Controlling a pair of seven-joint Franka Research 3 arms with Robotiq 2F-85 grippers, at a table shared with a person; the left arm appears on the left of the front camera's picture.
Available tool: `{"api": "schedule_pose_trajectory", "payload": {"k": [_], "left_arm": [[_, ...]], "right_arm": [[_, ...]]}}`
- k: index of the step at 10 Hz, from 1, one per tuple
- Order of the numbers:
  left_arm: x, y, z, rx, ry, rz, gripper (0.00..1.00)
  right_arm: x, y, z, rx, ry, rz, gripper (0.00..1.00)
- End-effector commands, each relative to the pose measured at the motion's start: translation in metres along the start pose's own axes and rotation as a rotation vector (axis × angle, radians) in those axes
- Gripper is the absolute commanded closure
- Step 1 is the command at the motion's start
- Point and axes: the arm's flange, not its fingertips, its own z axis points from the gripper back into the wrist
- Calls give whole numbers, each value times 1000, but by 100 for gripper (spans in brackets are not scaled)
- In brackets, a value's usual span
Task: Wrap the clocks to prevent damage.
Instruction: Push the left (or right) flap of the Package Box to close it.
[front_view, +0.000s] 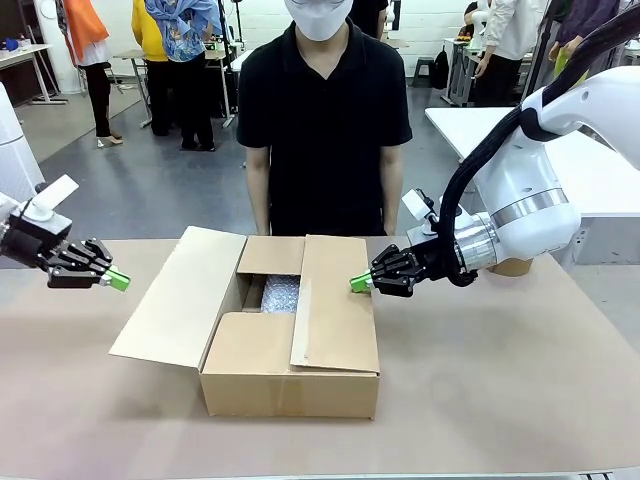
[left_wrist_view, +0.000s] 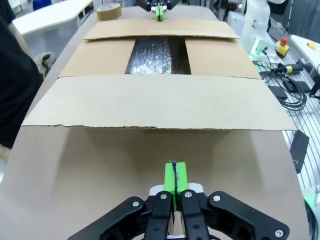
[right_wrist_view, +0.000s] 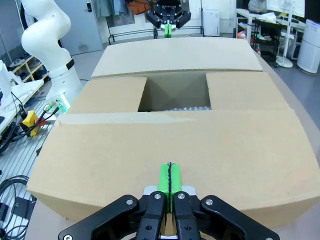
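Note:
A bundle in clear bubble wrap, the clocks (front_view: 282, 293) (left_wrist_view: 152, 56), lies inside the brown cardboard box (front_view: 290, 375), seen through the gap between its flaps; in the right wrist view only a strip of the wrap (right_wrist_view: 187, 108) shows. My left gripper (front_view: 118, 280) (left_wrist_view: 175, 176) is shut, empty, hovering left of the box's outspread left flap (front_view: 180, 295). My right gripper (front_view: 361, 283) (right_wrist_view: 170, 176) is shut, empty, at the right edge of the folded-in right flap (front_view: 335, 300); whether it touches the flap I cannot tell.
A person in a black shirt (front_view: 322, 120) stands at the far table edge behind the box. A brown tape roll (left_wrist_view: 109, 11) (front_view: 512, 267) lies on the table beyond my right arm. Cables and a red button (left_wrist_view: 282, 47) sit off the table's side.

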Motion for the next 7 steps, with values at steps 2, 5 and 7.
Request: {"api": "schedule_pose_trajectory", "payload": {"k": [2, 5, 7], "left_arm": [[-17, 4, -24, -42, -64, -129, 100], [-14, 3, -49, -68, -116, -149, 100], [-4, 3, -63, -76, -212, -93, 100]], "right_arm": [[-3, 0, -4, -7, -3, -13, 99], [-3, 0, -4, -7, -3, -13, 99], [-3, 0, -4, -7, -3, -13, 99]]}}
